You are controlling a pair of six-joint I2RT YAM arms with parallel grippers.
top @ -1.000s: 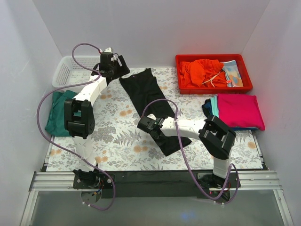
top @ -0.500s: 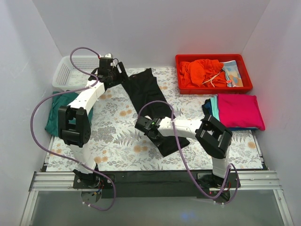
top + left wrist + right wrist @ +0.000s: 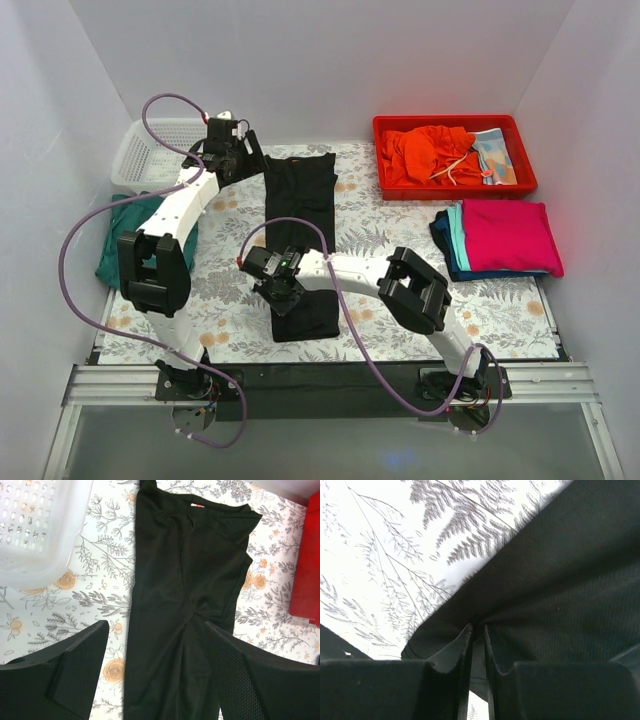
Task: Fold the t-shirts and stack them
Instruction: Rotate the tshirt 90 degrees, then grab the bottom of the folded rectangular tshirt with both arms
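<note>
Reaching to upper left of the overhead view with left gripper (image 3: 243,160) spread wide; stretching low across lower centre with right gripper (image 3: 282,292) pinched tight on black shirt (image 3: 300,195)

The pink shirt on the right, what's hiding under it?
A teal shirt and a navy shirt peek out from under the pink shirt. Most of both is covered.

**Free room and obstructions.** Bare floral covering (image 3: 390,215) is left open between the black shirt (image 3: 300,200) and the magenta shirt (image 3: 510,235). The far corners are occupied by the white basket (image 3: 135,160) and the red tray (image 3: 445,120). The left edge is blocked by the green shirt (image 3: 115,245) and the left arm (image 3: 185,205). The near middle is crossed by the right arm (image 3: 350,268).
</note>
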